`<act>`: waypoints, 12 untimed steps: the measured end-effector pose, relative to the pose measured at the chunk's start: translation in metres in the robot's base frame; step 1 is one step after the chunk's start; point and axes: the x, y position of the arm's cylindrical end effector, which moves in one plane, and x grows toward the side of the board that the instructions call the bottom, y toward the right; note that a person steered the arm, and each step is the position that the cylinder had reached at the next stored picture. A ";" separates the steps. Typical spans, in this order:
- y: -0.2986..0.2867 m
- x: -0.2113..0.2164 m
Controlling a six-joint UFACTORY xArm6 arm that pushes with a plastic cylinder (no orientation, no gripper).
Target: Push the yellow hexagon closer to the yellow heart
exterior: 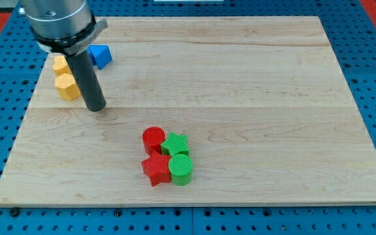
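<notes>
The tool's tip (96, 108), bare and grasping nothing, sits just right of the yellow hexagon (66, 85), a light, rigid block that should slide easily when nudged on a flat side toward the yellow heart (60, 64).

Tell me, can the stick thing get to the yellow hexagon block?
Probably yes. My tip sits just to the view's right of the yellow hexagon, with bare board between them; the blue block is off to the side.

Light was bright and even across the bench (253, 85), seemingly from overhead. The tool (96, 108) cast only a soft, short shadow at its base. Focus was sharp throughout, with faint sheen on the wood right of the tool.
</notes>
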 end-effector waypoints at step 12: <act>-0.090 -0.019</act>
